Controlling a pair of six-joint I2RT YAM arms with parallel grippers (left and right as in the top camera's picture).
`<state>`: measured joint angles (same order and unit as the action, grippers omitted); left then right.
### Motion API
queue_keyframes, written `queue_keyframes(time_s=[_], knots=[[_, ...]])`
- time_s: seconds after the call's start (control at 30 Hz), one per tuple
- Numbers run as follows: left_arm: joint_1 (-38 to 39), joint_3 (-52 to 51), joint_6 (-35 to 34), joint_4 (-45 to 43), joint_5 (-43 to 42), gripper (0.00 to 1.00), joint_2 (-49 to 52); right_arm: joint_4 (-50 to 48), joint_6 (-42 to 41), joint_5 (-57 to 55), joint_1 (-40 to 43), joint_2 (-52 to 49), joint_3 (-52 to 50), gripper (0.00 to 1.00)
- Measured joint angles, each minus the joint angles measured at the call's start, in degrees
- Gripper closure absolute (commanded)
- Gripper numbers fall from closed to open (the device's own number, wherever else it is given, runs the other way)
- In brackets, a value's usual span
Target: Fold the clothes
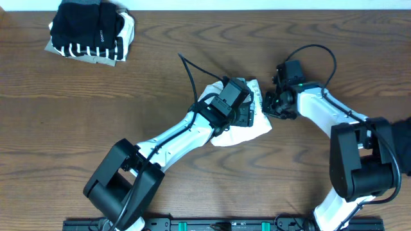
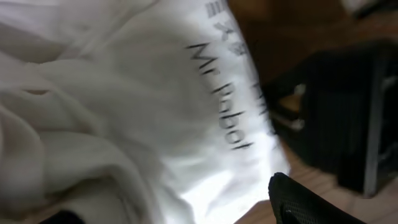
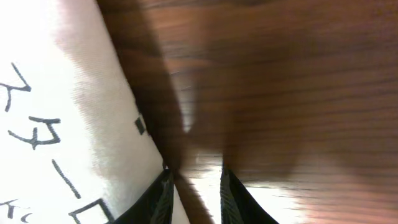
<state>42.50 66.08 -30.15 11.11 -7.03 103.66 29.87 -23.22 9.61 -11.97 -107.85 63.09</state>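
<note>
1. As seen from overhead, the white T-shirt lies bunched at the middle of the worktop, slightly right of centre. The left end effector is above the shirt and its wrist hides the fingers, which are apart. The right end effector meets the shirt's right edge.
2. Overhead, far left corner: a pile of folded clothes, black on top, with black-and-white stripes and a beige layer beneath. It lies well apart from the shirt and from both arms.
3. Left wrist view: rumpled white cloth fills most of the frame, with dark lettering reading "Mr Robot" running down it. One black fingertip shows at the near right, just off the cloth's edge. Its partner's tip just shows at the near left edge, so the jaws are apart. A blurred black machine part stands to the right on the wood.
4. Right wrist view: the shirt covers the left side and carries dark printed characters. Bare wood covers the right side. The two fingertips stand a little apart, with wood showing between them. The left one overlaps the shirt's hem.
</note>
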Motion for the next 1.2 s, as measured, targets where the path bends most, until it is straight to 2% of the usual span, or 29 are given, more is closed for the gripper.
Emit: queue_keyframes(time_s=[0.77, 1.2], knots=[[3.06, 0.02, 2.14, -1.38, 5.07, 0.29, -1.62, -0.37, -0.9, 0.98, -1.25, -0.11, 0.0, 0.75], [3.91, 0.72, 2.16, -1.25, 5.09, 0.28, -4.35, 0.11, -1.33, 2.56, 0.44, -0.13, 0.0, 0.74]])
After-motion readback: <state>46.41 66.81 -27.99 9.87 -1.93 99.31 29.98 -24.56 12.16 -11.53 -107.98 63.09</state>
